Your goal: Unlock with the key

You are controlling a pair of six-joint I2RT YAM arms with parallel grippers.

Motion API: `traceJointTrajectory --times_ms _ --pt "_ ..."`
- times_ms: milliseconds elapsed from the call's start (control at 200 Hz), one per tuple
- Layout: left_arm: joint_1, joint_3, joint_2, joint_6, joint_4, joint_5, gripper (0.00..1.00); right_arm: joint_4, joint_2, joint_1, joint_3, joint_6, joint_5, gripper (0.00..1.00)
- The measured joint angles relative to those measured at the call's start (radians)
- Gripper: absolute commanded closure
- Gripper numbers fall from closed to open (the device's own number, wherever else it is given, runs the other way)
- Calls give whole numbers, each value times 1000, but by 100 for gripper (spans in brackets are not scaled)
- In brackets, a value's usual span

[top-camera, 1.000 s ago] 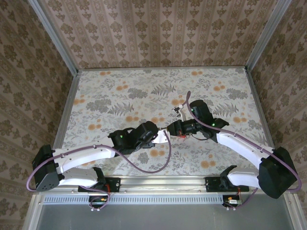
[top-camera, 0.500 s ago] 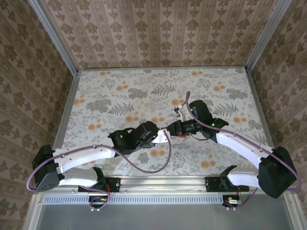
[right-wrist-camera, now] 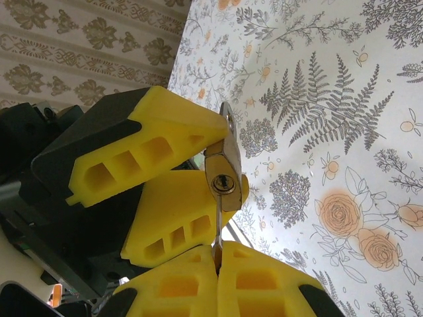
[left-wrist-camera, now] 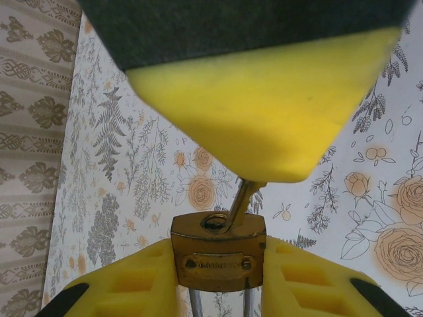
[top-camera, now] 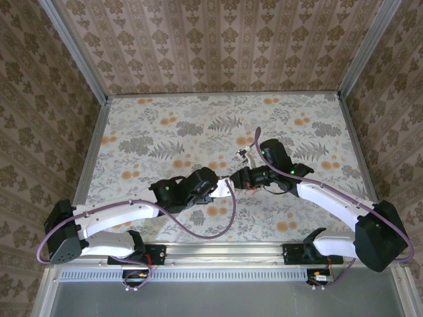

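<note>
Brass padlock [left-wrist-camera: 219, 261] sits clamped in the left tool [left-wrist-camera: 219, 281]; the closed right tool [right-wrist-camera: 218, 274] pinches the key [left-wrist-camera: 239, 200], mostly hidden.

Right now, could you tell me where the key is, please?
In the right wrist view the key is pinched in the right gripper, its tip just beside the keyway of the padlock held by the left gripper.

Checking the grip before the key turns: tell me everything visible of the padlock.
The padlock is a brass-coloured block with a stamped plate on its face and two silver shackle legs opposite the keyhole. The left gripper clamps its sides between yellow fingers, keyhole toward the right gripper, which pinches the key, its silver blade ending just beside the keyhole.
</note>
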Motion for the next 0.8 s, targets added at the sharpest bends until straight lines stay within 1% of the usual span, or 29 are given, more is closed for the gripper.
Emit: traceJointTrajectory --times_ms 800 --pt "-13 -2 0 0 -11 -5 71 1 15 0 0 0 0 100"
